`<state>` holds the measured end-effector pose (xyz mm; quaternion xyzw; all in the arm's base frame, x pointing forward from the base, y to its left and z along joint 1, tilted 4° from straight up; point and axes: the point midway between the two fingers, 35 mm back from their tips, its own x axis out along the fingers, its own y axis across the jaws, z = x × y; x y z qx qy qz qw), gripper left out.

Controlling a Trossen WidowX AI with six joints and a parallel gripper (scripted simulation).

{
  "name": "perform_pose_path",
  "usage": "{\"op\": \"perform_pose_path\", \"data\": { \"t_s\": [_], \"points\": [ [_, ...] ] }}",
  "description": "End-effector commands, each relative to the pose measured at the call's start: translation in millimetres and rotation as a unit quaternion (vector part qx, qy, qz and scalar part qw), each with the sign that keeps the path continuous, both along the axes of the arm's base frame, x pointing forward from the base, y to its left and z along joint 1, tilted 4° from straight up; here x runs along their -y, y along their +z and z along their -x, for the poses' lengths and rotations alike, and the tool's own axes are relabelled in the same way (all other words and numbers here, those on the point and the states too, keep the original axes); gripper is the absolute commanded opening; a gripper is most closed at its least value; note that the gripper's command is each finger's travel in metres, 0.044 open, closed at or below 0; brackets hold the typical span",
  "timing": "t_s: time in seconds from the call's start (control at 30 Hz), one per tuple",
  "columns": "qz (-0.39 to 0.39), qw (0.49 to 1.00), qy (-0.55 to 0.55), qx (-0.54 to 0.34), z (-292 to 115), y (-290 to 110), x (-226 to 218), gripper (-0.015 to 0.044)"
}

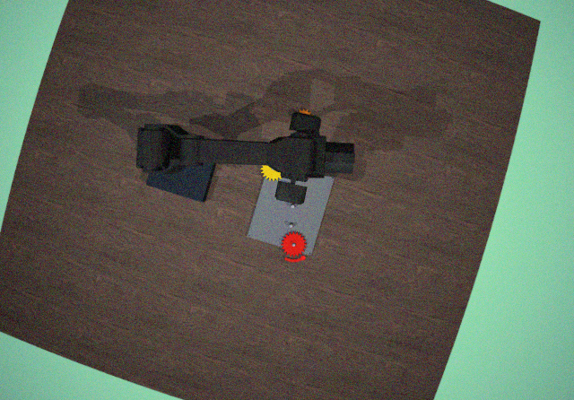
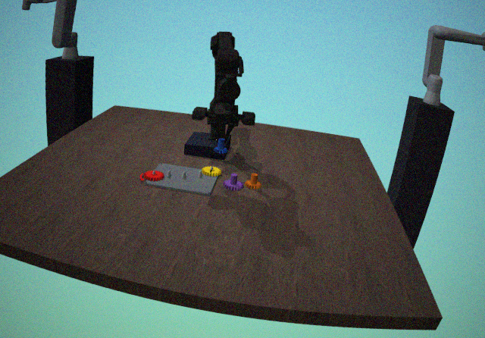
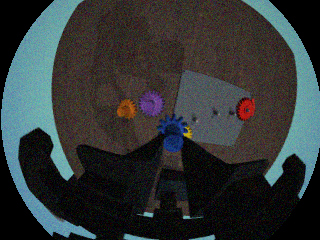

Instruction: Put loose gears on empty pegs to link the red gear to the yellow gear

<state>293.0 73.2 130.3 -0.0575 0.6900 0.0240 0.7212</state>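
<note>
Exterior view: the claw is clamped on the upright handle of a blue gear, which hangs in the air, toothed disc below its handle. The wrist view shows this blue gear overlapping the yellow-gear end of the grey board; how high it is above the bench cannot be told.

At one end of the grey board, the red gear sits on its peg, with the curved red arrow just outside that end. At the grey board's other end, by a corner, is the yellow gear; the arm partly covers it from above, and the blue gear partly hides it in the wrist view.

Between those two gears, three short pegs stand bare on the grey board.

Beyond the grey board's yellow-gear end, a purple gear stands on the bench near the board, handle up. An orange gear stands farther out from the board, beside the purple one and apart from it, also handle up. In the top view only a few orange teeth show past the claw. The arm's dark base is on the bench, apart from the grey board.
</note>
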Motion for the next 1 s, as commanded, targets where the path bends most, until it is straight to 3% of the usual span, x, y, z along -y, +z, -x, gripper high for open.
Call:
{"op": "perform_pose_path", "data": {
  "t_s": [0.0,0.97],
  "points": [
    [0.003,1.000,0.002,-0.003,-5,-5,9,0.0000],
    [0.006,1.000,0.005,-0.002,-30,-19,73,0.0000]
  ]
}}
